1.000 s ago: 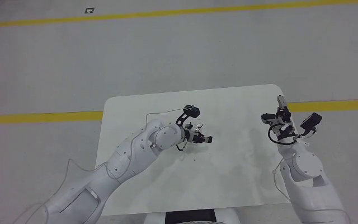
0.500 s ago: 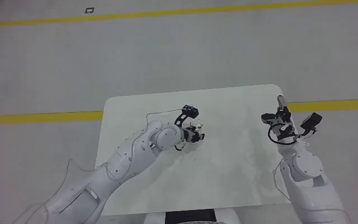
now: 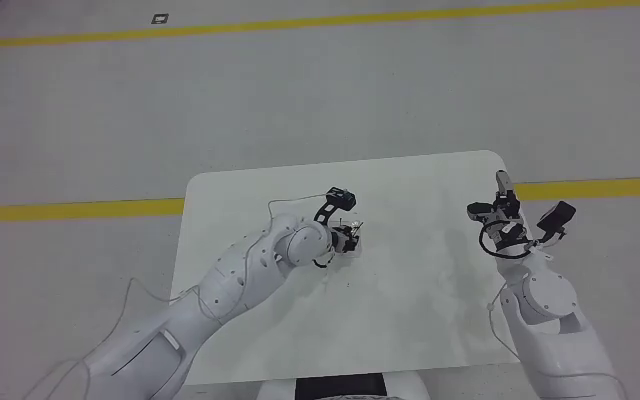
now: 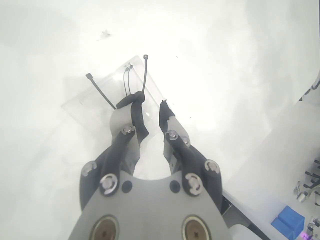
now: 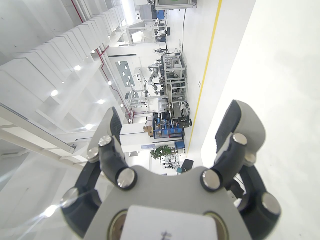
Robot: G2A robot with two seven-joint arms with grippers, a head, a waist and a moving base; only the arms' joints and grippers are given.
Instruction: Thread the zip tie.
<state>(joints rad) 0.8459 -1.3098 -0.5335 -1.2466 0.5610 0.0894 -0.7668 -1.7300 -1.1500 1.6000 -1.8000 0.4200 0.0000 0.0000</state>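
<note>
Item: left gripper, fingers nearly closed, one tip resting among black zip ties that lie bunched in a clear tray near the middle of the worktop. We judge that closing here could pinch several ties at once, or none, since the strands are thin and fan out close together. The light tray could also skid under a push. Item: right gripper, fingers spread and holding nothing, at the worktop's right edge, well apart.
</note>
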